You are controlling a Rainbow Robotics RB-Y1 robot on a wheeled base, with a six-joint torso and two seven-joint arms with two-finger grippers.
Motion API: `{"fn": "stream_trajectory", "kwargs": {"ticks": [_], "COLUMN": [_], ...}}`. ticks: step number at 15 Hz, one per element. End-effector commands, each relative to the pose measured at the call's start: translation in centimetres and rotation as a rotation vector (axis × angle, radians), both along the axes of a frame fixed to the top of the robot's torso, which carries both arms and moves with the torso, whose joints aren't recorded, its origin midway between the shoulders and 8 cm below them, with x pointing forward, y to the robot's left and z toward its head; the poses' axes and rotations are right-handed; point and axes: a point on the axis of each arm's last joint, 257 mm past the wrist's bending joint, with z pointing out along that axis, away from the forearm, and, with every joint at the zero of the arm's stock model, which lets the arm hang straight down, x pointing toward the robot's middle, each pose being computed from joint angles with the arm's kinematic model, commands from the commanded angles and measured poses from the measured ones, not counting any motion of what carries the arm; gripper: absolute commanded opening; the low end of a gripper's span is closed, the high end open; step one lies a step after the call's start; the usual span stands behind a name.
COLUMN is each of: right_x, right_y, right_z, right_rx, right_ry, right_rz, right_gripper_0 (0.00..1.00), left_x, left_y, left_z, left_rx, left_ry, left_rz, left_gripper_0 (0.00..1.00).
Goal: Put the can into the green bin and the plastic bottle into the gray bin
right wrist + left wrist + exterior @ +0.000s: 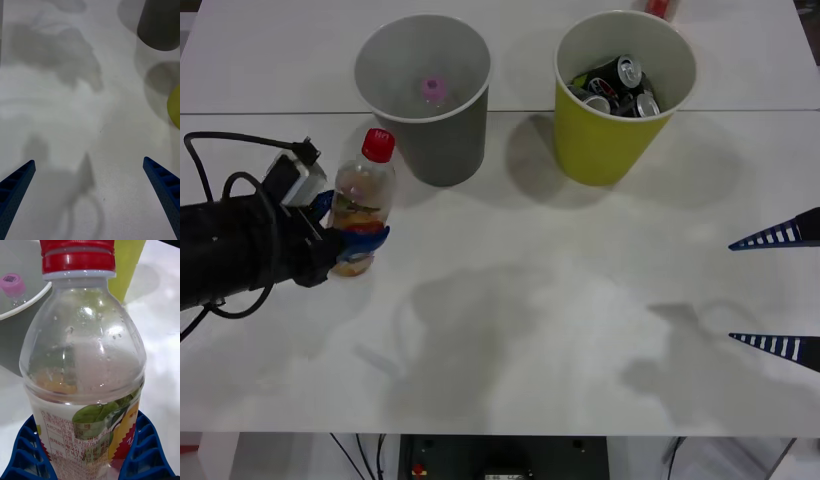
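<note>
Left gripper [350,245] clamps the plastic bottle [364,198] upright, just left of the gray bin [423,95]. Right of that bin stands the green bin [620,100], then the right gripper [775,290], spread wide, empty.

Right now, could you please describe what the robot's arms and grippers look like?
The left arm is black, with black cables looping over it and a white block near the wrist. The left gripper has blue ribbed fingers. The right gripper has two tapered blue fingers with pale ribs.
</note>
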Motion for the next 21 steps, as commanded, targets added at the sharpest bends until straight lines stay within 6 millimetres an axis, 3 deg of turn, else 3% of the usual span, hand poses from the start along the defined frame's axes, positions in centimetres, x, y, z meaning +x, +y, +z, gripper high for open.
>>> {"fn": "stream_trajectory", "kwargs": {"ticks": [1,6,14,17,21], "right_x": [0.0,0.0,0.0,0.0,0.0], "right_y": [0.0,0.0,0.0,0.0,0.0], "right_z": [0.0,0.0,0.0,0.0,0.0], "right_rx": [0.0,0.0,0.0,0.0,0.0], "right_ry": [0.0,0.0,0.0,0.0,0.0], "right_rz": [0.0,0.0,0.0,0.0,0.0], "right_gripper_0": [1.0,1.0,1.0,1.0,1.0], "left_x": [0.2,1.5,8.7,10.8,13.5], "left_y": [-0.4,-0.4,1.0,1.2,-0.4], "left_z": [1.5,5.6,13.4,18.0,20.2], "left_rx": [-0.068,-0.077,-0.131,-0.129,-0.087], "left_ry": [0.083,0.131,0.147,0.109,0.132], "left_rz": [0.031,0.071,0.04,0.037,0.048], "left_gripper_0": [0.0,0.0,0.0,0.0,0.0]}}
